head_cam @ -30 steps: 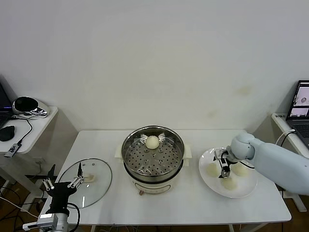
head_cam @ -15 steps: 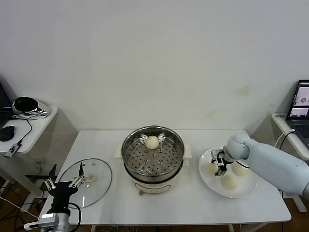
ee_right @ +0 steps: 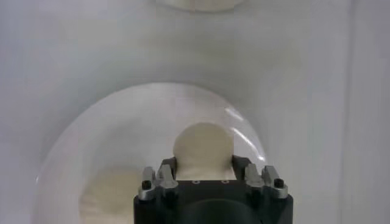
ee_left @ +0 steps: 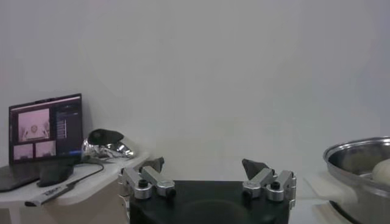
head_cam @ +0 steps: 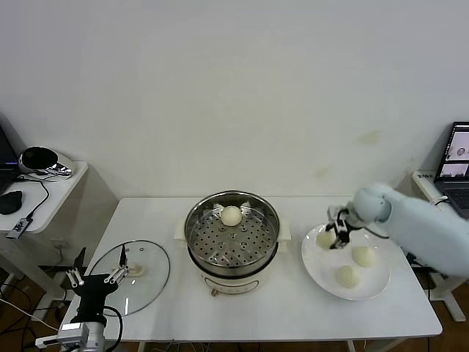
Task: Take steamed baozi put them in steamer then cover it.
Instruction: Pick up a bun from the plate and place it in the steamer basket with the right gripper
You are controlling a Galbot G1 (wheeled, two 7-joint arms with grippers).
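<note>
Right gripper (head_cam: pixel 338 238) reaches in from the right over the white plate's (head_cam: pixel 375 288) left rim, jaws closed on a smooth cream baozi (head_cam: pixel 326 238) now lifted from where it lay a second ago; left gripper (head_cam: pixel 94 278) parked wide open near the cover (head_cam: pixel 150 282); steamer (head_cam: pixel 231 233) well left of the jaws.

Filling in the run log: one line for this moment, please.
right end effector: shut on bun, above plate | left end effector: open, idle by lid | steamer: one bun inside | plate: two buns
</note>
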